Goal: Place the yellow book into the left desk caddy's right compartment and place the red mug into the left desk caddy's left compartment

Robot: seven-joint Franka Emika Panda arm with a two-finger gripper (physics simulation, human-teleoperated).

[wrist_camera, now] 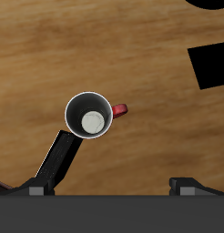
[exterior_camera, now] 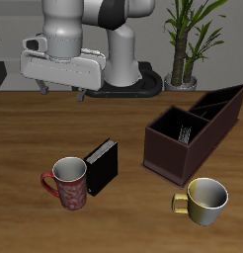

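The red mug (exterior_camera: 69, 183) stands upright on the table near its front edge, handle pointing away from the black book. From the wrist view I look down into the red mug (wrist_camera: 89, 121), its red handle poking out at one side. My gripper (exterior_camera: 60, 92) hangs high above the table, farther back than the mug, open and empty. In the wrist view the gripper (wrist_camera: 114, 186) has its fingers wide apart. The left desk caddy (exterior_camera: 193, 128) lies slantwise on the other side of the table. Pale thin lines show inside its wide near-left compartment (exterior_camera: 183, 126); I cannot tell whether they are the yellow book.
A black upright book (exterior_camera: 102, 165) stands right beside the red mug, and shows as a dark slanted slab (wrist_camera: 55, 159) in the wrist view. A pale yellow-cream mug (exterior_camera: 205, 201) sits in front of the caddy. A potted plant (exterior_camera: 183, 40) is at the back.
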